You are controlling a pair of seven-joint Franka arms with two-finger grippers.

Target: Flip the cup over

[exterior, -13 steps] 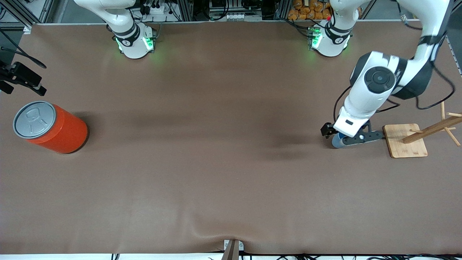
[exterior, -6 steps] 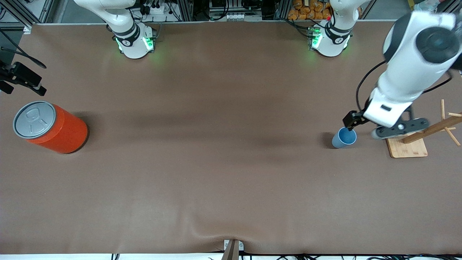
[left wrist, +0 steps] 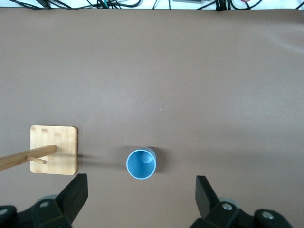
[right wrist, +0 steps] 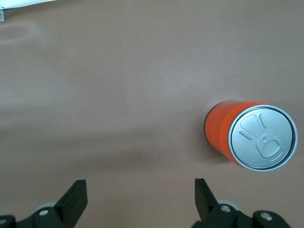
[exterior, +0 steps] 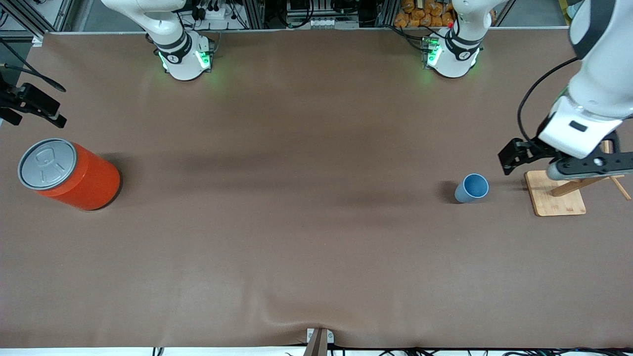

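Left gripper (exterior: 564,160): withdrawn upward from the cup (exterior: 472,188) over the last second, now high above it, with the wooden peg stand (exterior: 556,198) off to one side, jaws spread wide, holding and touching nothing. The cup stands upright, mouth up, on the brown table (exterior: 306,222) toward the left arm's end, just beside the stand's base. Judgement: cup released, flip appears complete. Right gripper (right wrist: 137,204): waiting above the table near the orange can (exterior: 69,173), jaws spread, empty.

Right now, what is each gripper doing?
Left gripper: jaws open, holding nothing, up over the cup.
Right gripper: jaws open, holding nothing.
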